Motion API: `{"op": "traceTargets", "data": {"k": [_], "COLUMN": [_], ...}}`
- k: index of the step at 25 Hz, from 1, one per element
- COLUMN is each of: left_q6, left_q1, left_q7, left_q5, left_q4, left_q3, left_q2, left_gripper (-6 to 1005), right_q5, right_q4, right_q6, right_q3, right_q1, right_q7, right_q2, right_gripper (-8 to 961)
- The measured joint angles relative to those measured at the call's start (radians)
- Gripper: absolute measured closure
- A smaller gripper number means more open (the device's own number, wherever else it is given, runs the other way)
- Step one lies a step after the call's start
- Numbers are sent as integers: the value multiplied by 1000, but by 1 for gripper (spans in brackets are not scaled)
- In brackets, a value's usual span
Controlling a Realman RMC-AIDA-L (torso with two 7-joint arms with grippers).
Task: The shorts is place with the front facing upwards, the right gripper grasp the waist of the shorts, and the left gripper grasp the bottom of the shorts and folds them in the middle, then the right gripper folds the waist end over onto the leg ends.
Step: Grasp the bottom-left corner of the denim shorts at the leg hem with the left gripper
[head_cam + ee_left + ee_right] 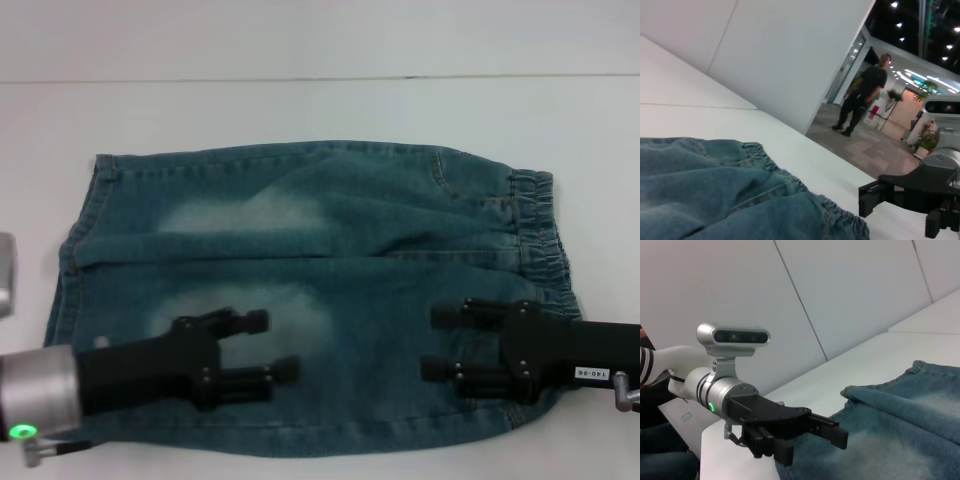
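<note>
The blue-green denim shorts (330,260) lie flat on the white table (300,110), front up. The waist end (540,225) with its ruffled elastic band is on the right. The leg ends (85,225), the bottom of the shorts, are on the left. My left gripper (272,345) hovers open over the near leg, fingertips pointing right. My right gripper (435,343) is open over the near waist area, fingertips pointing left, facing the other. The left wrist view shows the waistband (760,152) and the right gripper (897,210). The right wrist view shows the left gripper (812,447) and a leg hem (865,390).
The silver object (5,275) at the head view's left edge is my left wrist camera. The table's right edge (840,160) drops to a hall floor where a person (862,92) walks. Black stripes show on the left arm.
</note>
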State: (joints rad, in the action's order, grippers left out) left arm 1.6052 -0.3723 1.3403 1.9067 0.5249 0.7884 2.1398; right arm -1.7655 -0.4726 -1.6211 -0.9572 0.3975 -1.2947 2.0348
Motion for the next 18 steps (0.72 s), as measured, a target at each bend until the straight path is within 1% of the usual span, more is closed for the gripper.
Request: {"op": "traceTargets", "data": {"k": [1,2,3,4,6,7,8,9,11,12,14,18], "left_q6": [4,9,9,12,37,62,119,119,182,205,237,241], "left_q1": [12,47,47,64,96,111,139,139,169,180,201,233], "left_q7": [42,133,133,166,203,211,216,216,217,217,217,220], "left_q5": [8,47,47,72,145,179,226,226,252,258,267,289], "left_q4": [32,107,107,136,197,227,277,277,322,338,368,403], "left_q3": [-1,-19,-19,-36,-113,-174,-290,-290,-399,-433,-487,-509], "left_q2": [-6,-19,-19,-24,-31,-33,-36,-36,-41,-43,-45,-47], "left_gripper": [95,94,94,94,94,94,94,94,94,94,94,94], "right_q5": [0,0,1,1,1,1,2,2,2,2,1,1], "right_q4": [0,0,-1,-1,-1,-1,-1,-1,-1,-1,0,1], "right_q6": [0,0,-1,-1,-3,-3,-3,-4,-4,-3,-1,0], "right_q3": [0,0,0,0,0,0,0,0,0,0,0,0], "right_q1": [-2,-3,-4,-5,-6,-6,-6,-7,-8,-9,-9,-9], "right_q7": [0,0,0,0,0,0,0,0,0,0,0,0], "right_q2": [0,0,0,0,0,0,0,0,-1,-1,-1,-1], "right_gripper": [146,146,146,146,146,146,146,146,146,146,147,147]}}
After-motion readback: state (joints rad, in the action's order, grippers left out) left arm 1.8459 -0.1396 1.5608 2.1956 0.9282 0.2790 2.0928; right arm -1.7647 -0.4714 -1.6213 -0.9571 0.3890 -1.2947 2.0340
